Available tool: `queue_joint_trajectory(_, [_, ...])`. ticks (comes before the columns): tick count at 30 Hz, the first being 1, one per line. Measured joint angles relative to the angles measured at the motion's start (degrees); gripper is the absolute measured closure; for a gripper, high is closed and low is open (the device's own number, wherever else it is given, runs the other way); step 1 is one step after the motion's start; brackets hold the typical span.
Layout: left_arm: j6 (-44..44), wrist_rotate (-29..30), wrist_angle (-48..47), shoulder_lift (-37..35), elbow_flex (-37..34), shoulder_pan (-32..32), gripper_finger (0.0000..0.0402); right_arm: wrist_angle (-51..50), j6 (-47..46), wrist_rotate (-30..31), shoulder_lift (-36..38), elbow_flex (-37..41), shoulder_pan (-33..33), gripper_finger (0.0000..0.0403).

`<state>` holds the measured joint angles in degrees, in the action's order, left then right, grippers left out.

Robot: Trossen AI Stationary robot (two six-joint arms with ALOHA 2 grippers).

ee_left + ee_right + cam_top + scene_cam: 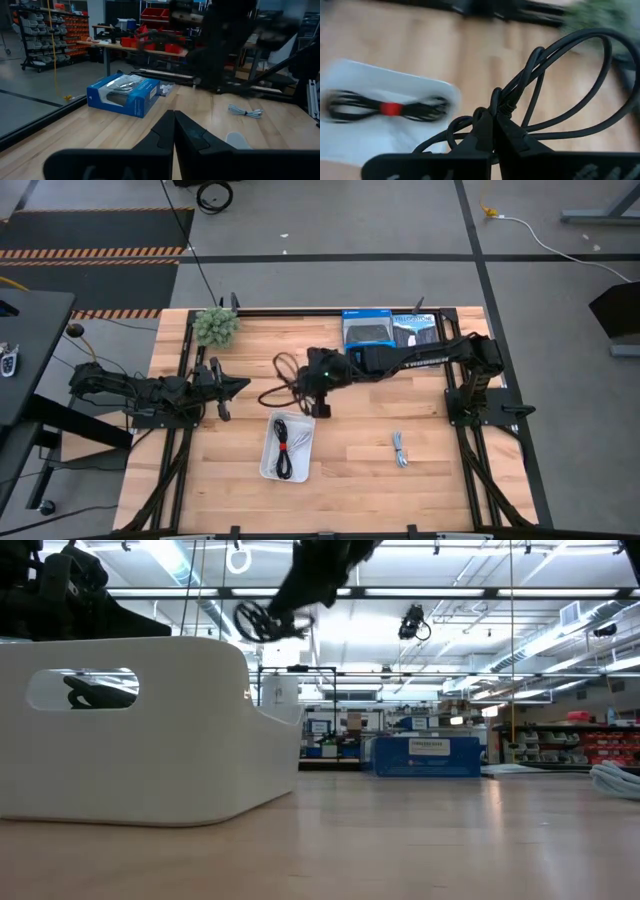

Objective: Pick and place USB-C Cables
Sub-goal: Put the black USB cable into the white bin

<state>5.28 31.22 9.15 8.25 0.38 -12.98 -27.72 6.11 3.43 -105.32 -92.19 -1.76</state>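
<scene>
My right gripper (316, 392) is over the table's middle, just beyond the white tray (268, 465), and is shut on a black USB-C cable (285, 373) whose loops spread toward the left. In the low view this cable (262, 620) hangs high above the tray (130, 740). A black cable with a red band (390, 108) lies flat inside the tray (350, 140). A pale blue-grey cable (400, 450) lies on the wood right of the tray. My left gripper (228, 388) waits shut at the table's left side. My right gripper pinches the black cable between its two fingers where several strands cross (496, 102). The fingers (512, 137) come slanting down from the table's right side. The loops (580, 85) fan out past the fingertips, and the cable is lifted clear of the table.
A blue retail box (368, 330) and a pale blue-and-white one (415, 330) lie at the far edge, under the right arm's reach. A green tuft-like object (215, 327) sits at the far left corner. Bare wood lies between the tray and the pale cable.
</scene>
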Motion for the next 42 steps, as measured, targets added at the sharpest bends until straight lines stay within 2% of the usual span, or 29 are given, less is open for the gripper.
queue_joint_trajectory(9, [0.02, 0.01, 0.00, -0.01, -0.01, 0.00, 0.0390, -0.13, -0.06, -25.77, 0.00, -0.61, 0.04, 0.0391])
queue_joint_trajectory(17, [0.00, 0.00, 0.00, 0.00, -0.02, -0.02, 0.0390, -0.09, -2.59, -43.36, 0.00, -0.61, 0.11, 0.0391])
queue_joint_trajectory(22, [0.02, 0.01, 0.00, 0.00, 0.00, -0.01, 0.0390, 0.32, -6.48, -50.67, -0.35, -0.64, 0.57, 0.0391])
queue_joint_trajectory(24, [0.00, 0.02, 0.00, 0.00, 0.00, 0.00, 0.0390, 0.48, -7.77, -51.12, -0.62, -0.35, 0.61, 0.0391])
queue_joint_trajectory(31, [0.02, -0.02, -0.06, 0.00, 0.00, -0.01, 0.0390, 12.08, -17.98, -52.65, -3.46, 3.97, 0.39, 0.0392])
queue_joint_trajectory(36, [0.02, 0.08, 0.18, 0.38, 0.00, -0.01, 0.0390, 13.30, -24.54, -51.84, -6.87, 4.22, 0.42, 0.0393])
queue_joint_trajectory(42, [0.03, -0.03, 0.03, 1.58, -0.02, -0.02, 0.0390, 14.48, -31.21, -39.58, -9.17, 4.25, -0.65, 0.0393])
